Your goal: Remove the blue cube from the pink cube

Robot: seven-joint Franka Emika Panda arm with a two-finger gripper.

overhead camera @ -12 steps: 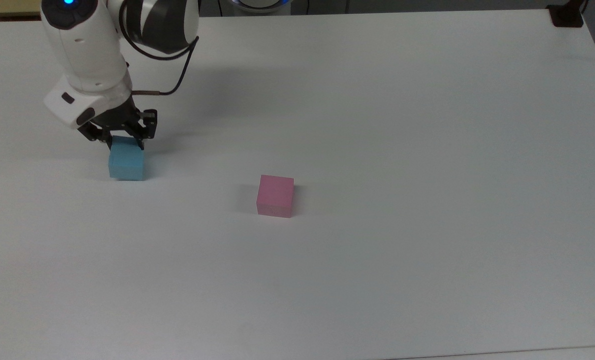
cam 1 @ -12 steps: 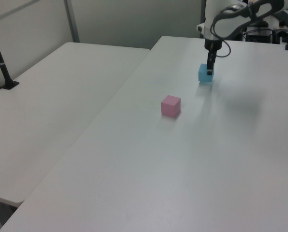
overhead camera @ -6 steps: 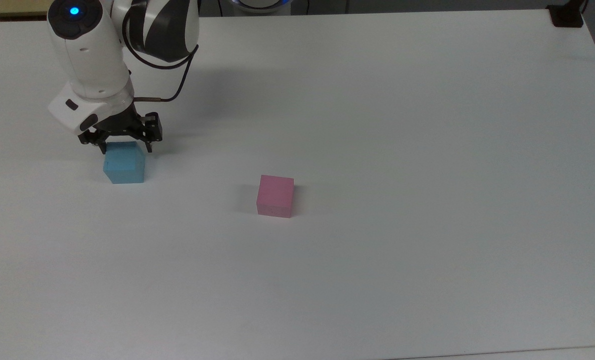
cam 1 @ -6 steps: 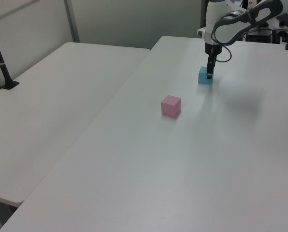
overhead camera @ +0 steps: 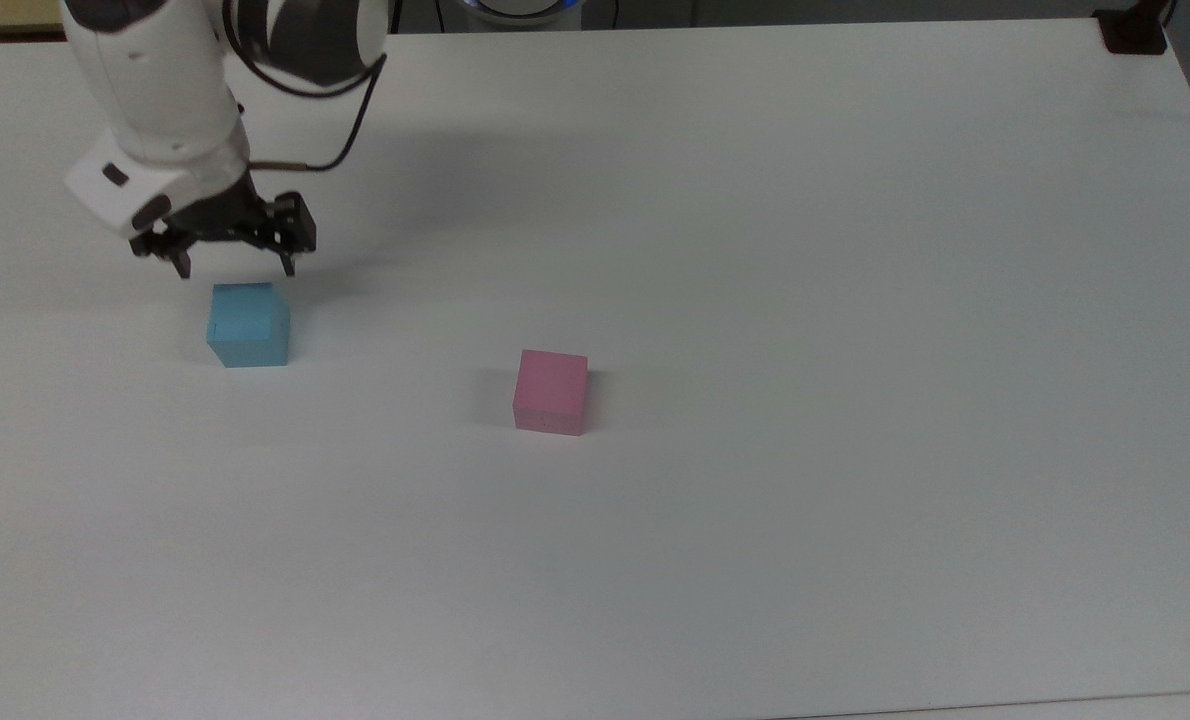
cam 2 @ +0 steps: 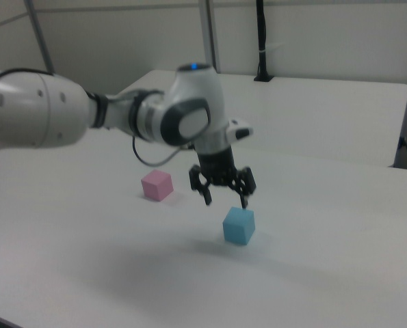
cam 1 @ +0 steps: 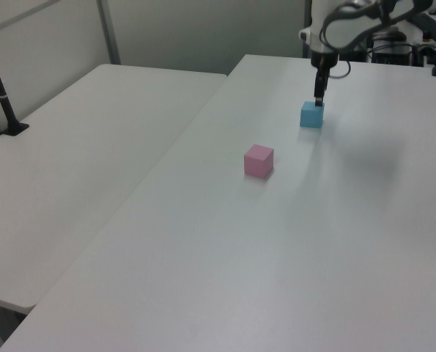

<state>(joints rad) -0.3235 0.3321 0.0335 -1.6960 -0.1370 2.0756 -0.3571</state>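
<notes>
The blue cube (overhead camera: pixel 248 325) rests on the white table at the top view's left, apart from the pink cube (overhead camera: pixel 551 391) near the table's middle. Both also appear in the left view, blue cube (cam 1: pixel 311 114) and pink cube (cam 1: pixel 259 160), and in the right view, blue cube (cam 2: pixel 239 225) and pink cube (cam 2: pixel 156 184). My gripper (overhead camera: pixel 234 268) hovers just above the blue cube, open, with nothing between its fingers. From the right view, the gripper (cam 2: pixel 225 201) hangs clear over the cube's top.
The white table (overhead camera: pixel 755 250) stretches wide to the top view's right. A black post base (overhead camera: pixel 1133 30) stands at its far right corner. A second table (cam 1: pixel 78 147) adjoins at the left view's left, with a black pole (cam 1: pixel 1 95) on it.
The gripper has let go of the blue cube, opened, and risen above it. The blue cube now stands alone on the table. The pink cube has not moved.
</notes>
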